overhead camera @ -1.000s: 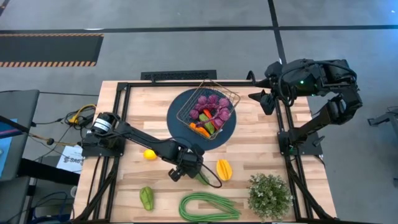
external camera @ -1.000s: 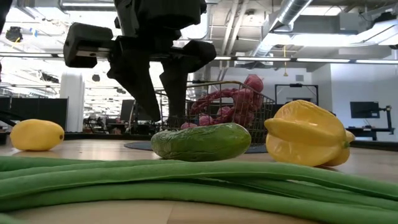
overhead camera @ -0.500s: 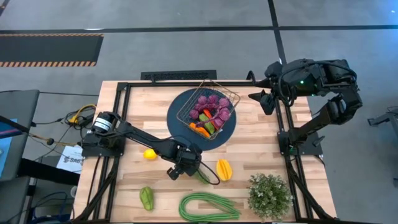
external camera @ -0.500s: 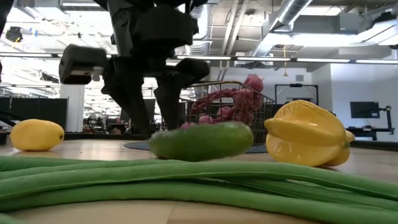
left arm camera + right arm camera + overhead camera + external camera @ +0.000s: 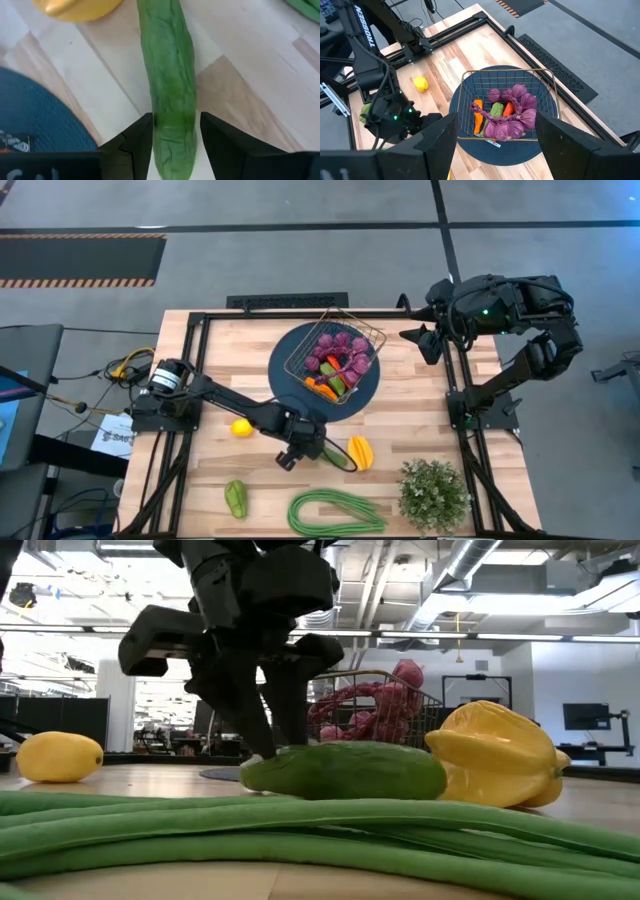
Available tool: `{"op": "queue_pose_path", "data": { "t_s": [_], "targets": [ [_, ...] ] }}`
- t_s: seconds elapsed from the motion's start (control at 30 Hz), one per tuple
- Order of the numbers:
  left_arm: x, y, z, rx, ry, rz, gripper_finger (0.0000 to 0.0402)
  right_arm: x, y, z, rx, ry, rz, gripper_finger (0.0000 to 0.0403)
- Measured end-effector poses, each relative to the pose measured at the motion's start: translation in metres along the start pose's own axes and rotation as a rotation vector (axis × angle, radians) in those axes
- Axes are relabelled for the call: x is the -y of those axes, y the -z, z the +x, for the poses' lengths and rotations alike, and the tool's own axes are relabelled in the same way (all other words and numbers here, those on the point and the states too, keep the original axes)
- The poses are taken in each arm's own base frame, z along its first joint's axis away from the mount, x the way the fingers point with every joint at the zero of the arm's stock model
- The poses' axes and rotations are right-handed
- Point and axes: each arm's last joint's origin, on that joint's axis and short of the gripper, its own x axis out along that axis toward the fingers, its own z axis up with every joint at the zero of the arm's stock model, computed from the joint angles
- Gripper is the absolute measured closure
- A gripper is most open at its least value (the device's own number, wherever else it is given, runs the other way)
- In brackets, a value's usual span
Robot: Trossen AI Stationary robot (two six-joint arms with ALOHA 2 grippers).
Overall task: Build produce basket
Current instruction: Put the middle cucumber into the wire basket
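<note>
Swung round since the last frame, your cucumber lies lengthwise between the left gripper's narrowly parted fingers, at the basket's six o'clock; judge it graspable.

Cucumber matt, wrinkled skin; table pale wood, smooth; basket thin metal wire; plate matt blue.

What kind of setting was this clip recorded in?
Probably a robotics lab or industrial workspace: a butcher-block wooden table in a black metal frame, grey concrete floor with hazard striping, and exposed ceiling ducts.
</note>
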Motion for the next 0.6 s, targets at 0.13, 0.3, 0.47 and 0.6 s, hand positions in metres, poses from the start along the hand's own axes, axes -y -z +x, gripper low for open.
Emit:
{"op": "queue_pose_path", "data": {
  "t_s": [0.13,0.3,0.47,0.6],
  "targets": [
    [-0.0029,0.0014,0.0001,-0.002,-0.003,-0.064,0.0259,0.0,0.0,0.0,0.0,0.0,0.0,0.0122],
    [-0.0048,0.0044,-0.0001,-0.015,0.028,-0.142,0.0287,0.0,0.0,0.0,0.0,0.0,0.0,0.0122],
    [-0.0048,0.0048,-0.0003,-0.016,0.043,-0.195,0.0313,0.0,0.0,0.0,0.0,0.0,0.0,0.0122],
    [-0.004,0.0046,-0.0004,-0.014,0.059,-0.285,0.0322,0.0,0.0,0.0,0.0,0.001,-0.005,0.0122]
  ]
}}
